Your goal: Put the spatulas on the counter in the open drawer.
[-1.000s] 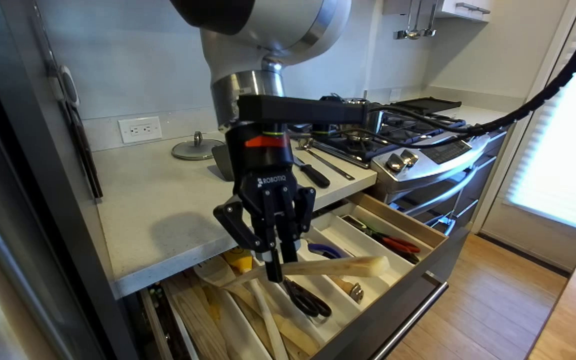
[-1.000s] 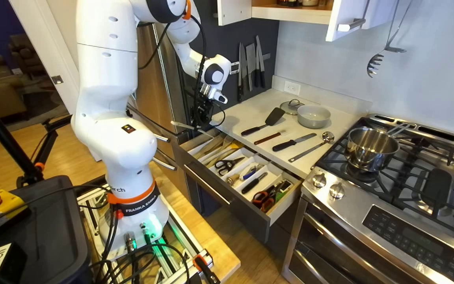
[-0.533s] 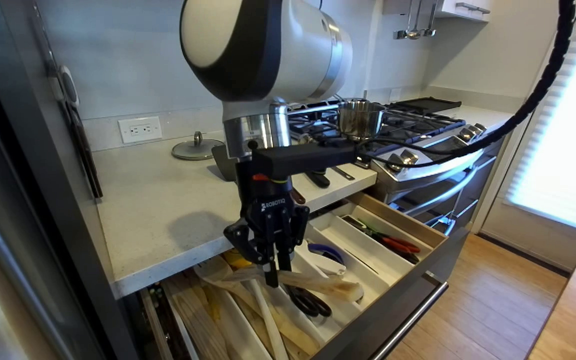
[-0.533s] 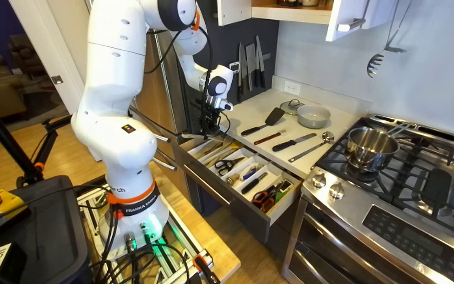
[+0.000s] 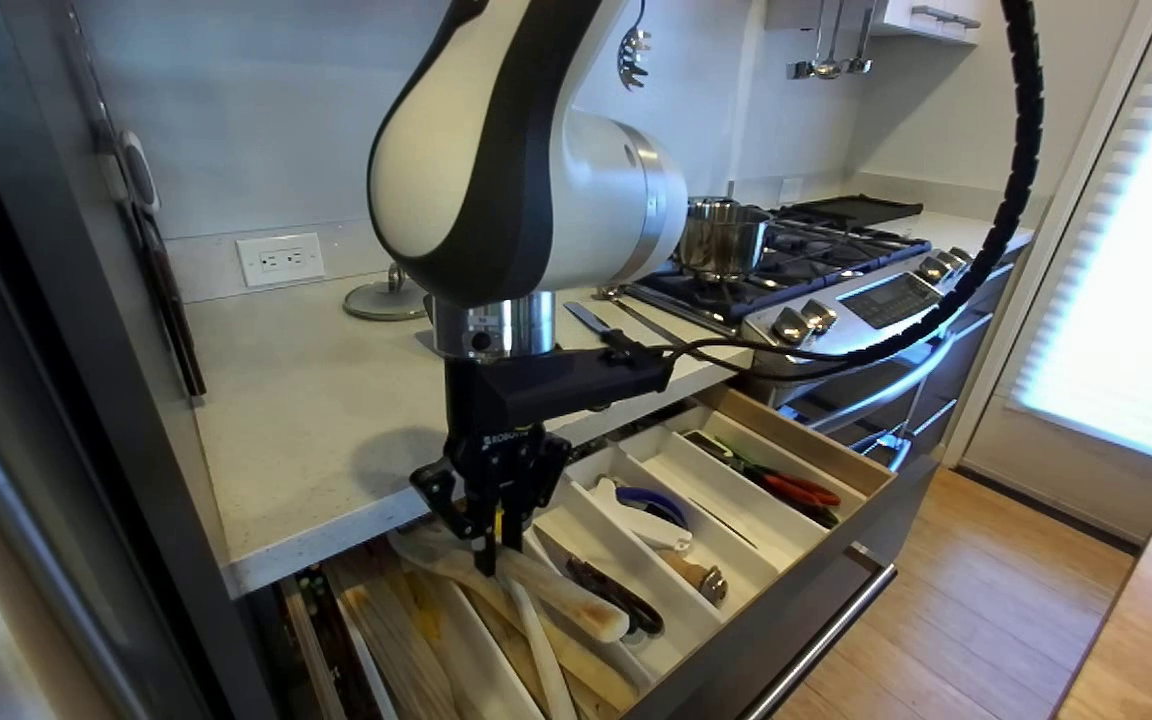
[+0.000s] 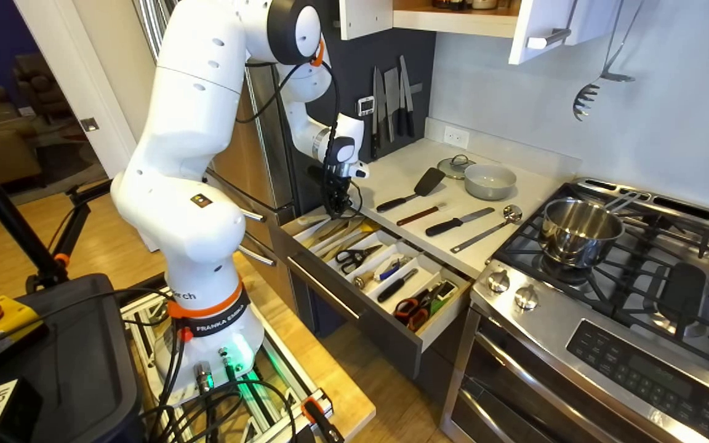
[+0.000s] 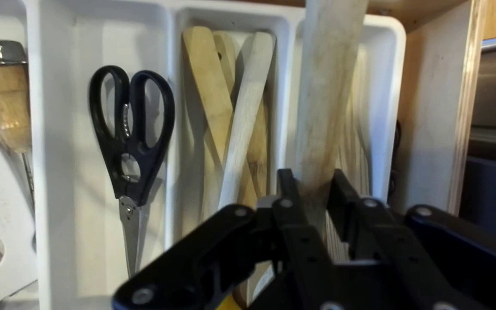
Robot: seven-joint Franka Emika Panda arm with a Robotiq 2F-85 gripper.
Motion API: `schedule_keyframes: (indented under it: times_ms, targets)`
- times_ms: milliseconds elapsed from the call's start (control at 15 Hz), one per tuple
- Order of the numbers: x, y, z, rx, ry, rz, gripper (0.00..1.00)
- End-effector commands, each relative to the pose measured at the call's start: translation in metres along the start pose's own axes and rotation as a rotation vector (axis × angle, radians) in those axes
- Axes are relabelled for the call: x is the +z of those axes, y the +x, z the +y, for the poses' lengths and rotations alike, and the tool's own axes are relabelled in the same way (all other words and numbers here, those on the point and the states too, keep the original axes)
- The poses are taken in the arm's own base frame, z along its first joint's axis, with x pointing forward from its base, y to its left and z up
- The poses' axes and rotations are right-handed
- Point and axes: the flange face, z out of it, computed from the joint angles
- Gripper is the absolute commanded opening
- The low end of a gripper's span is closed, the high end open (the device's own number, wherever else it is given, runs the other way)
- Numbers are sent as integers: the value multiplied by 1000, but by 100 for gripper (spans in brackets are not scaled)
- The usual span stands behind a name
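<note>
Wrist view and both exterior views set the work over the open drawer [image 6: 385,335], which juts out beneath the counter [image 5: 276,440]. Filling much of it is a white tray [image 7: 398,56], whose dividers [image 7: 172,86] run top to bottom in the wrist view. Toward the upper middle of an exterior view a black spatula [image 6: 429,180] lies on the counter, handle to lower left, blade to upper right; that one looks left to do.

The piece in hand is a wooden utensil [image 7: 327,86]. From the gripper [image 7: 313,178] it reaches to the top edge of the wrist view, leaning slightly right, nearly in line with the dividers and over the rightmost compartment. In an exterior view its browned end points lower right, at a shallower slant than the dividers; whether that is turn or tilt, I cannot tell. Its head is lost among pale utensils.

Smallest is the gap: narrow, a fingertip [image 7: 286,183] on either side, clasping the wood. Lowering probably calls for keeping that axis along the compartment, or the wood may catch a divider.
</note>
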Motion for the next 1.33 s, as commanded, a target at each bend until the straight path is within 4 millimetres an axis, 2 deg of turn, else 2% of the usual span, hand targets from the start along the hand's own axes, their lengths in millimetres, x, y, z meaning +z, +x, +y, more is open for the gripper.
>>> schedule_keyframes:
  times_ms: [0,267,333,533,733,867,1000,1067,1267]
  targets:
    - [13,12,-4,-5,24,31,6]
    - [18,24,-7,-7,37,59,6]
    - [18,26,-7,-3,42,63,46]
    - [6,30,-12,-4,50,86,62]
    - [-22,26,-24,-17,84,91,86]
    - [-46,21,-30,-36,111,102,99]
    - [-72,19,-28,-55,90,124,100]
    - [-85,19,-18,-37,25,141,100]
    - [-111,33,18,50,-18,224,100]
